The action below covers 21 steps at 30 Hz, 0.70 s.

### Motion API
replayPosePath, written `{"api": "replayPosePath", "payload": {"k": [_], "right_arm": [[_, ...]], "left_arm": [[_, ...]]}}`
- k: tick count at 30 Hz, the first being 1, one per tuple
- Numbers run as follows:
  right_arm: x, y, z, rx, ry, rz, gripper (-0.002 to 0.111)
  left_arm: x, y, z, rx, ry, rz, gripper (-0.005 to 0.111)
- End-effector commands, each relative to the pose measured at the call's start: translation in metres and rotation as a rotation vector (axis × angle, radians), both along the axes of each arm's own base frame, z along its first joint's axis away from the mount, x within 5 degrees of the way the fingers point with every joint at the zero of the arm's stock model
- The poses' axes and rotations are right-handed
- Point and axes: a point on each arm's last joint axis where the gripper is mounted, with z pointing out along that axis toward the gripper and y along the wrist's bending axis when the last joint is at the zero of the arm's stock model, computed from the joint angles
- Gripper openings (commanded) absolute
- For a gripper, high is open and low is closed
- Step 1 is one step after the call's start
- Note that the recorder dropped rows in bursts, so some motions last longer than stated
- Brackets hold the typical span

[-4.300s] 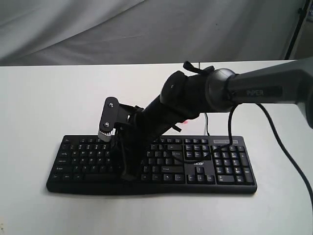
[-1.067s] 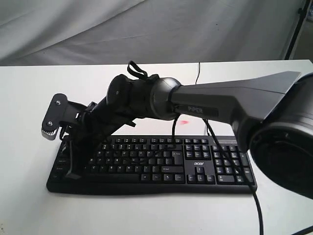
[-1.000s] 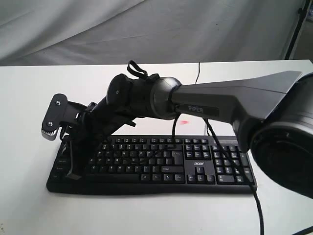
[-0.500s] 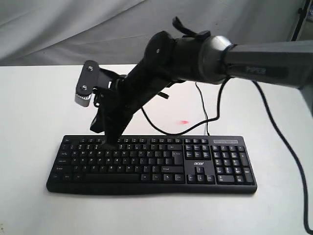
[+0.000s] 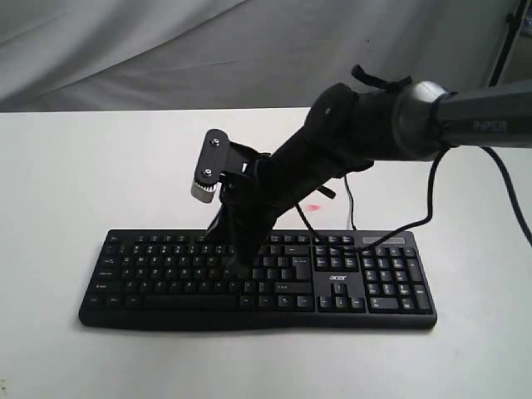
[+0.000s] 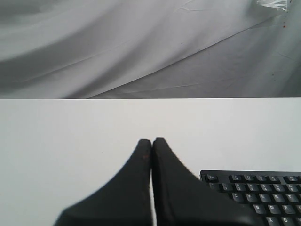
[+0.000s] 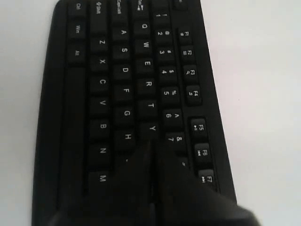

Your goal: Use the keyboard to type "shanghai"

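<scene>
The black keyboard (image 5: 349, 283) lies across the front of the white table, number pad to the right. My right gripper (image 5: 240, 267) reaches in from the right, shut and empty, tips just above the letter keys left of the keyboard's middle. In the right wrist view the keyboard (image 7: 108, 70) fills the middle of the frame, and the shut gripper (image 7: 151, 142) points just past the Y key, beside H; the key under the tips is hidden. My left gripper (image 6: 152, 140) is shut and empty above bare table, with the keyboard's corner (image 6: 263, 193) beside it. The exterior view does not show it.
A thin black cable (image 5: 348, 209) runs from the keyboard's back edge toward the far side of the table. A small pink mark (image 5: 313, 208) sits on the tabletop behind the keyboard. Grey cloth (image 5: 166, 50) hangs behind the table.
The right gripper was at the keyboard's far left a second ago, lifted above the upper rows half a second ago, and has now moved right and down to just above the middle letter keys.
</scene>
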Motion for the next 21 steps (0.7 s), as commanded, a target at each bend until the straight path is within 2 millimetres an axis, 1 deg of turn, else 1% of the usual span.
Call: {"api": "replayPosePath", "payload": {"k": [1, 6, 12, 21], "right_arm": [[0.000, -0.010, 0.000, 0.020, -0.014, -0.012, 0.000], [0.001, -0.010, -0.001, 0.024, -0.024, 0.000, 0.000], [0.001, -0.009, -0.016, 0.003, -0.036, 0.070, 0.000], [0.000, -0.006, -0.014, 0.019, -0.062, 0.124, 0.000]], "left_arm": [[0.000, 0.000, 0.000, -0.005, 0.001, -0.004, 0.001], [0.000, 0.000, 0.000, -0.005, 0.001, -0.004, 0.001], [0.000, 0.000, 0.000, -0.005, 0.001, -0.004, 0.001], [0.000, 0.000, 0.000, -0.005, 0.001, -0.004, 0.001]]}}
